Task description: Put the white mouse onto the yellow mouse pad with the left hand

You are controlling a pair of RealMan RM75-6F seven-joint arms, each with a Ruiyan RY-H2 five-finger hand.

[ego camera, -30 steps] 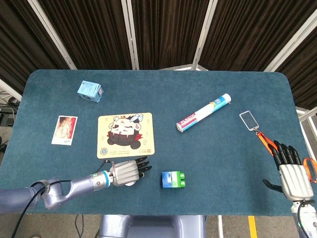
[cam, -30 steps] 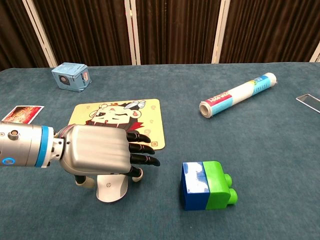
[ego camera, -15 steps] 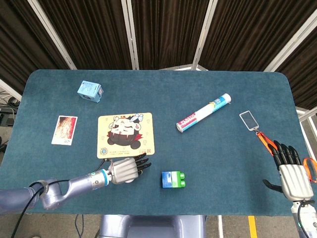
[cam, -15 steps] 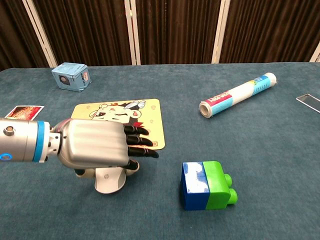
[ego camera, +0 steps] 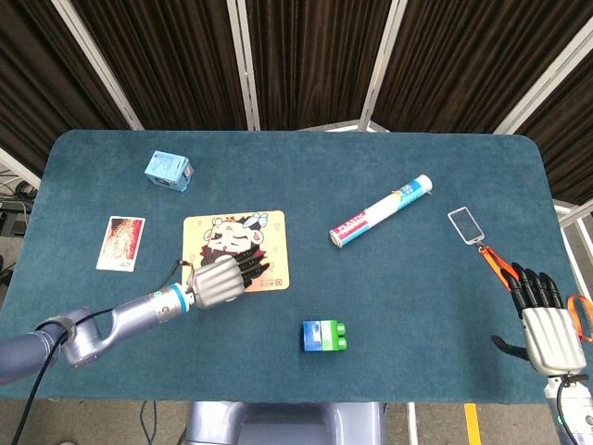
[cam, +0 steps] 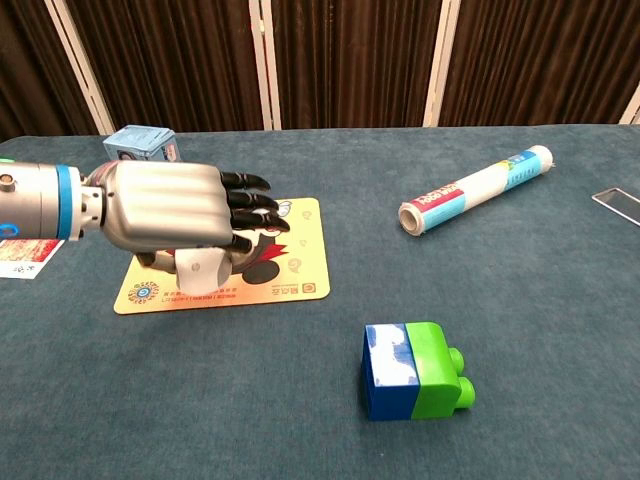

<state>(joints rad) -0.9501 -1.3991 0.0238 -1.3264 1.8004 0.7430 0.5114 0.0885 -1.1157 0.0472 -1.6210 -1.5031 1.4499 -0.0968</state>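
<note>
White mouse (cam: 200,272), prob light, hard & slick-shelled, sits clamped under left robot hand (cam: 168,208) over yellow mouse pad (cam: 300,262) front edge; best gripped by its sides, w/ palm on top.

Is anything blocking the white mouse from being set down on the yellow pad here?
Nothing visible does. The left hand holds the white mouse right over the yellow mouse pad, whose surface below looks bare. Contact is unclear.
</note>
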